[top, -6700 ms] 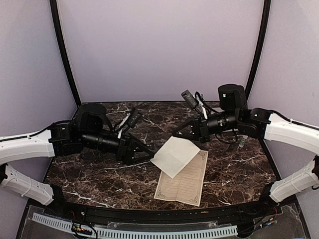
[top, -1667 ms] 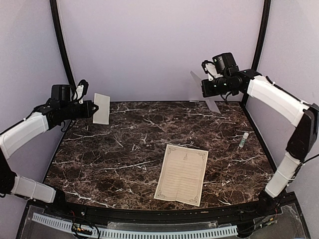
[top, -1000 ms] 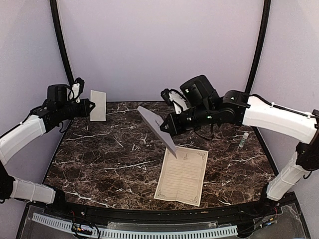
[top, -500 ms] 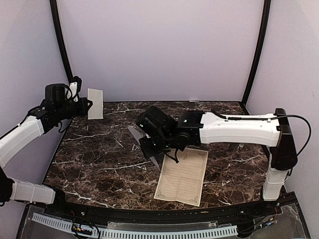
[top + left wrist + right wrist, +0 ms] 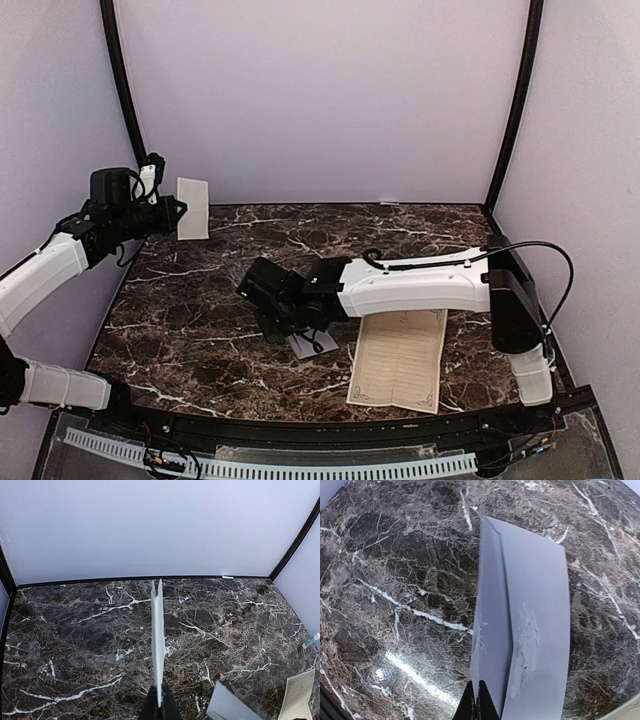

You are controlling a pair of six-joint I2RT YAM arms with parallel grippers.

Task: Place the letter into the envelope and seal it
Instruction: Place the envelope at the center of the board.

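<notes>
Pinching the envelope (image 5: 530,630) at one narrow edge, the right claw (image 5: 479,701) is clamped on it low over the desk (image 5: 190,300). With so slim a hold, I judge the paper may buckle or slide out if it is pushed down or dragged. A folded sheet (image 5: 192,208) of the letter hangs upright in the left claw (image 5: 159,707), nipped at its left edge, well apart from the envelope and far to its left. It could swing or slip on the way across. A bordered sheet (image 5: 400,358) lies flat just right of the envelope with its top under the right forearm (image 5: 420,290), which could sweep it askew. The top view hides the right fingertips. I cannot tell whether the flap stands open or whether the envelope touches the desk. A small white tube (image 5: 312,640) shows only at the left wrist view's edge.
</notes>
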